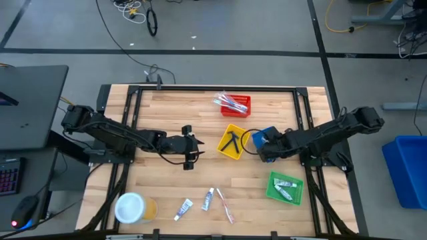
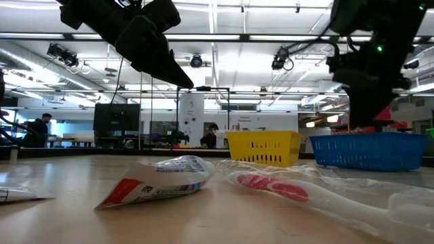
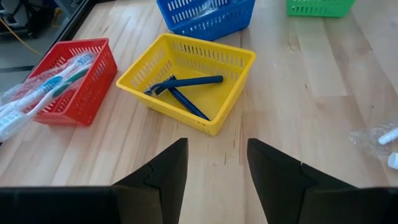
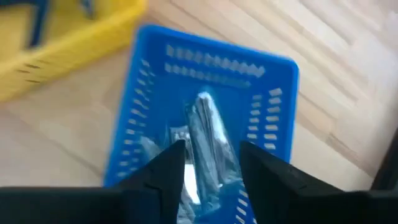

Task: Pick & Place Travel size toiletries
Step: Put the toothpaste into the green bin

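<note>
Right gripper (image 4: 208, 165): over the blue tray (image 1: 265, 137), right of bench centre; fingers apart, a silvery packet (image 4: 208, 134) between and just beyond the tips, lying in that tray. Whether the fingers touch the packet, I cannot tell.
Left gripper (image 3: 216, 163): above bare bench (image 1: 167, 113), left of the yellow tray (image 1: 233, 142); fingers apart, nothing between them.
Yellow tray: centre of bench; holds dark razors (image 3: 183, 92), lying crossed.
Red tray (image 1: 238, 105): far side of bench, behind the yellow tray; holds wrapped toothbrushes (image 3: 43, 87), which stick out over its left rim.
Green tray (image 1: 285, 187): near right; holds small white tubes (image 1: 285, 187).
Blue tray: just right of the yellow tray, mostly hidden under the right gripper in the high view.
Loose toiletries, near edge of bench: a white tube with blue marks (image 1: 183, 209); a second small tube (image 1: 208, 199) just to its right; a wrapped toothbrush (image 1: 225, 206) right of that, lying at an angle.
Low view: white tube with red end (image 2: 159, 179) lies left of a wrapped toothbrush with red head (image 2: 298, 192), the two near each other.
Yellow tub (image 1: 134, 207): white top, near left corner, well apart from the trays.
</note>
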### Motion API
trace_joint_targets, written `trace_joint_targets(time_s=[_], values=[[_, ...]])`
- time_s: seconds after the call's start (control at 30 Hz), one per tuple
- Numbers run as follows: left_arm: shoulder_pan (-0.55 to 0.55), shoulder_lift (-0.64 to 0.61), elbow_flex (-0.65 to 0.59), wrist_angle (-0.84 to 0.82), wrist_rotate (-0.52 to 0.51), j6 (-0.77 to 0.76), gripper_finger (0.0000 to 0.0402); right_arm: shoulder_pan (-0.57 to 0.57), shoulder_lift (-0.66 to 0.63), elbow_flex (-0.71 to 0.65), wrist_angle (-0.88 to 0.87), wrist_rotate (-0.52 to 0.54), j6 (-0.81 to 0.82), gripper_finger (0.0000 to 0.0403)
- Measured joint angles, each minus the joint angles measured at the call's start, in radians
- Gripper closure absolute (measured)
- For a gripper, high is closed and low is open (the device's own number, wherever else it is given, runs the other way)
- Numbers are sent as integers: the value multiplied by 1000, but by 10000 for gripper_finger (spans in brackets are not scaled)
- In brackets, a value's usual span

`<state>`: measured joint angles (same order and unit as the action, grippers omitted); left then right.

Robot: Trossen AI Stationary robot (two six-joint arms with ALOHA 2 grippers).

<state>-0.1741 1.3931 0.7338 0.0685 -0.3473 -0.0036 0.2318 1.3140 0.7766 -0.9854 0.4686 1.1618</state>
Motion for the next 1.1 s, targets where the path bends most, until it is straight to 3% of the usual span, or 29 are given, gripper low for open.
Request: trace_joint_targets(time_s=[0.17, 0.27, 0.47, 0.6, 0.83, 1.1], values=[[0, 0, 0, 0, 0, 0, 226, -2, 0, 98, 11, 24, -114, 225], [0, 0, 0, -1, 0, 0, 226, -2, 0, 142, 137, 27, -286, 220], [-7, 0, 0, -26, 5, -73, 226, 12, 11, 133, 704, -98, -802, 213], [-22, 0, 0, -99, 24, -100, 226, 24, 69, 128, 1010, -218, -1010, 209], [-68, -59, 0, -205, -189, -225, 226, 48, 259, 127, 1351, -439, -1173, 192], [-67, -266, -1, -369, -138, -300, 226, 50, 469, 157, 1382, -470, -1197, 168]])
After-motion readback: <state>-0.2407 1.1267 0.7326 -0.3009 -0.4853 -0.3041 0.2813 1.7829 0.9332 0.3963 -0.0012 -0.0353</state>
